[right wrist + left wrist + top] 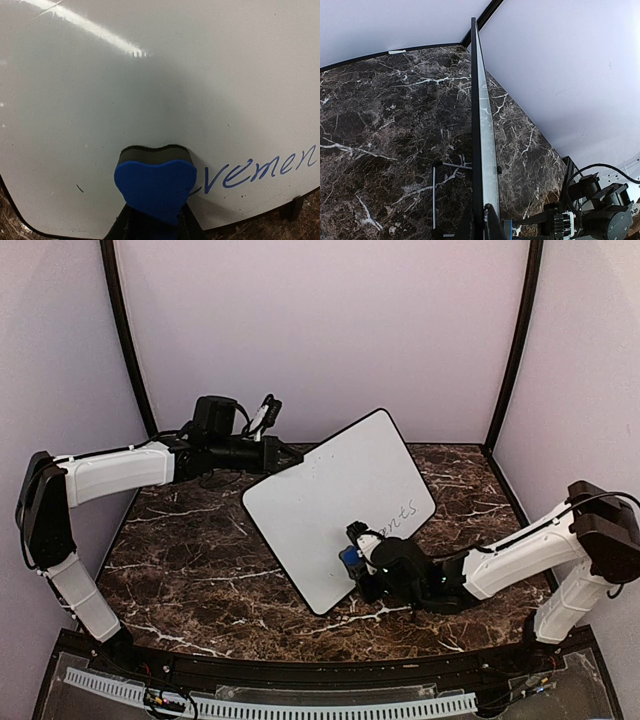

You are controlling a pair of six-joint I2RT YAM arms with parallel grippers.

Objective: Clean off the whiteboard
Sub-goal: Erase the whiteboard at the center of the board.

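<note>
The whiteboard [338, 504] is a white board with a thin black frame, held tilted above the marble table. My left gripper [281, 456] is shut on its far left edge; in the left wrist view [481, 220] the board [485, 135] shows edge-on. Blue handwriting [398, 516] remains near its right lower edge, also in the right wrist view [260, 172]. My right gripper [357, 562] is shut on the small blue eraser [155, 187], whose dark felt presses on the board [150, 85] just left of the writing.
The dark marble table [190, 560] lies under the board. A thin wire stand [436, 192] shows behind the board in the left wrist view. White walls with black corner posts [128, 335] enclose the back and sides.
</note>
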